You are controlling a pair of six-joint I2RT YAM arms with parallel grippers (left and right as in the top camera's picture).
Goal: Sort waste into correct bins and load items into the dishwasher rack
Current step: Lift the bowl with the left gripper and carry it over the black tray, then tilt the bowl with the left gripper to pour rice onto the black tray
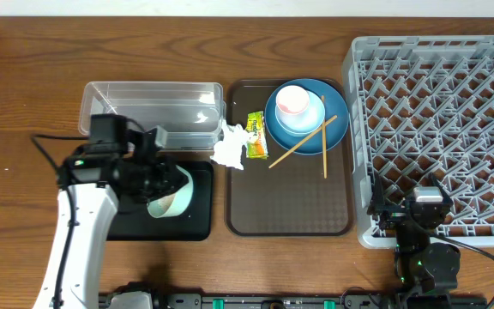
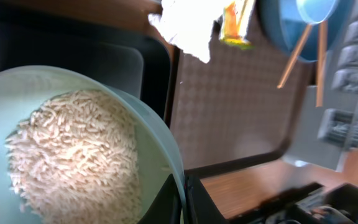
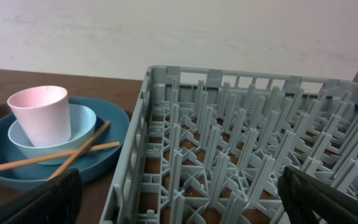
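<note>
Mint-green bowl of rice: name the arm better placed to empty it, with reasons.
Left. The left gripper holds the mint-green bowl over the black tray; the right gripper hangs open by the dishwasher rack.

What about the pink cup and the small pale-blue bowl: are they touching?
Touching. The right wrist view shows the pink cup standing inside the pale-blue bowl, its base down in the bowl's hollow.

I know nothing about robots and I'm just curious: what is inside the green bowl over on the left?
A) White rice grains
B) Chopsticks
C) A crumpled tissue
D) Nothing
A: the left wrist view shows the mint-green bowl holding a heap of white rice grains, while the crumpled tissue and the chopsticks lie outside it.
</note>
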